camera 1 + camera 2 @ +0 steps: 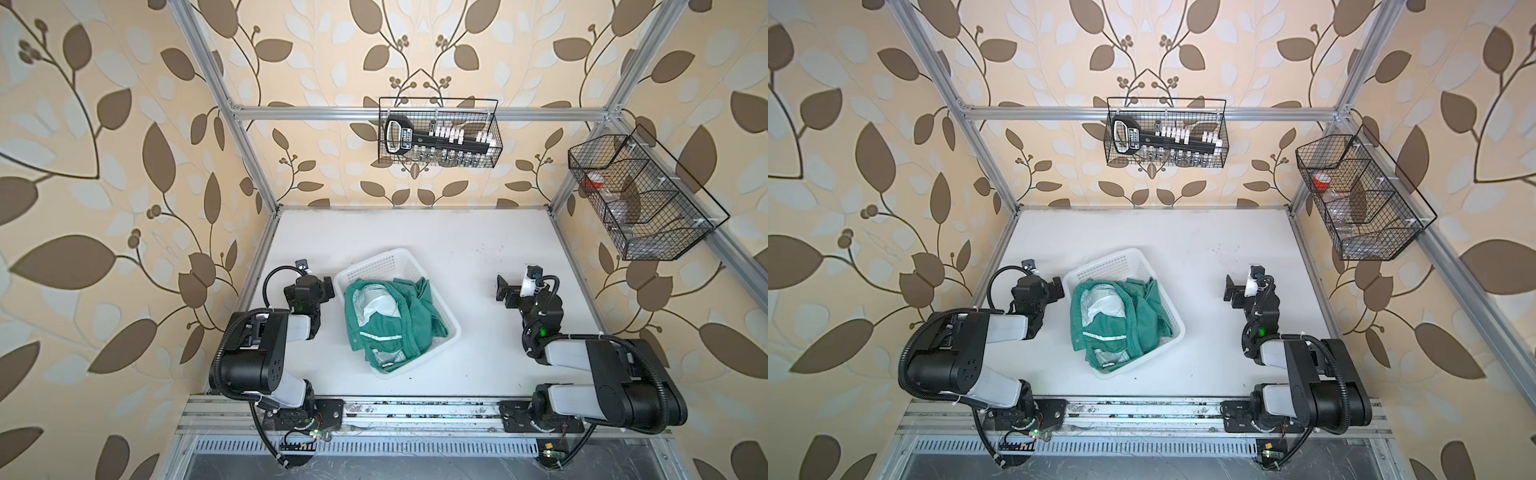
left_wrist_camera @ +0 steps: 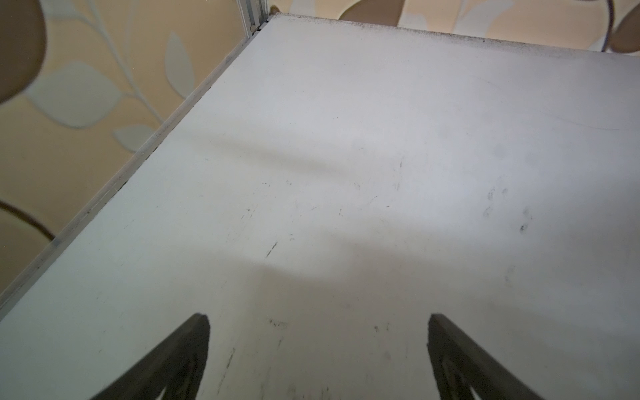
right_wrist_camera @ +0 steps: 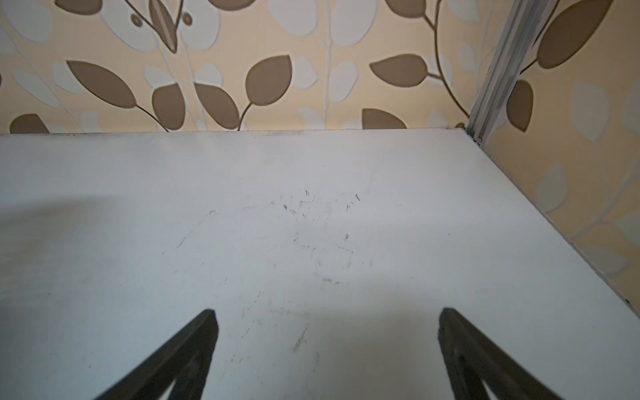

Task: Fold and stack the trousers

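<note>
The teal-green trousers point(image 1: 395, 324) point(image 1: 1125, 320) lie crumpled in a white perforated basket point(image 1: 384, 259) point(image 1: 1115, 259) at the middle of the white table point(image 1: 457, 245), with whitish pocket lining showing on top. One part spills over the basket's left rim. My left gripper point(image 1: 326, 289) point(image 1: 1057, 289) hovers just left of the basket, open and empty. My right gripper point(image 1: 503, 289) point(image 1: 1229, 286) stands well to the right of the basket, also open and empty. In the left wrist view point(image 2: 318, 317) and the right wrist view point(image 3: 329, 311) only bare table lies between the spread fingers.
A black wire basket point(image 1: 438, 133) holding a black tool and small bottles hangs on the back rail. Another wire basket point(image 1: 640, 199) hangs on the right frame. Aluminium posts point(image 1: 249, 158) bound the table, and a metal rail point(image 1: 415, 409) runs along its front.
</note>
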{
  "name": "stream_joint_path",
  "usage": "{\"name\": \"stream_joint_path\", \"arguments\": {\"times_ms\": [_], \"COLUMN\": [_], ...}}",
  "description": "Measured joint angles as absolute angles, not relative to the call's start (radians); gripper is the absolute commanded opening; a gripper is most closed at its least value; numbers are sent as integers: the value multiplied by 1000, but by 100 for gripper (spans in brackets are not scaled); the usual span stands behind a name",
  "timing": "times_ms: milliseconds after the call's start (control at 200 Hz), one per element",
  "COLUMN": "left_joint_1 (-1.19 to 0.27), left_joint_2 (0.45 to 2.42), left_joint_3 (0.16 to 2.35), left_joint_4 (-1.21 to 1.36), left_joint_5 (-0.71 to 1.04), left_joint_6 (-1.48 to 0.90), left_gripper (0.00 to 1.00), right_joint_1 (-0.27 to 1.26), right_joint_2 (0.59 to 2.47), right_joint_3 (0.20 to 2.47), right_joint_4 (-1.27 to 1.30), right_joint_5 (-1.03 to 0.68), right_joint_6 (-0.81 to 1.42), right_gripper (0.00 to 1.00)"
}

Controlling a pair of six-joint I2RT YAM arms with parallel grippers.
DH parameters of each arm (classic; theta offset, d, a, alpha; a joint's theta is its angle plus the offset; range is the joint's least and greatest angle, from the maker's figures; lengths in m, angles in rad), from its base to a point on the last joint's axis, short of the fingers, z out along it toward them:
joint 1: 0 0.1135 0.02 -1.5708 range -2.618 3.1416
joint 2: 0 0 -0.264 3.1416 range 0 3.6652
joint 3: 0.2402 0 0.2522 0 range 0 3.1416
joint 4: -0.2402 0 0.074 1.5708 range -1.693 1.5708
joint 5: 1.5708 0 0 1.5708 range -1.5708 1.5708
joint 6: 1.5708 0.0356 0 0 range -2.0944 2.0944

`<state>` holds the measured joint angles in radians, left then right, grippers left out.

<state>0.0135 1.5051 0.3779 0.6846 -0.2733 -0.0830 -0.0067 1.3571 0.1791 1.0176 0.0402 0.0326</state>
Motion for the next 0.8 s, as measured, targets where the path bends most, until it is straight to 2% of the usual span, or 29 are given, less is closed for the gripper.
{"name": "stream_joint_path", "arguments": {"times_ms": [800], "left_joint_1": [14], "left_joint_2": [1505], "left_joint_3": [378], "left_joint_4": [685], "left_joint_5": [-273], "left_joint_6": [-83], "left_gripper": [99], "right_joint_1": [-7], "right_joint_2": [1357], "right_joint_3": [179], "right_joint_4": [1018], "right_joint_5": [30], "right_joint_6": [33], "right_gripper": [100]}}
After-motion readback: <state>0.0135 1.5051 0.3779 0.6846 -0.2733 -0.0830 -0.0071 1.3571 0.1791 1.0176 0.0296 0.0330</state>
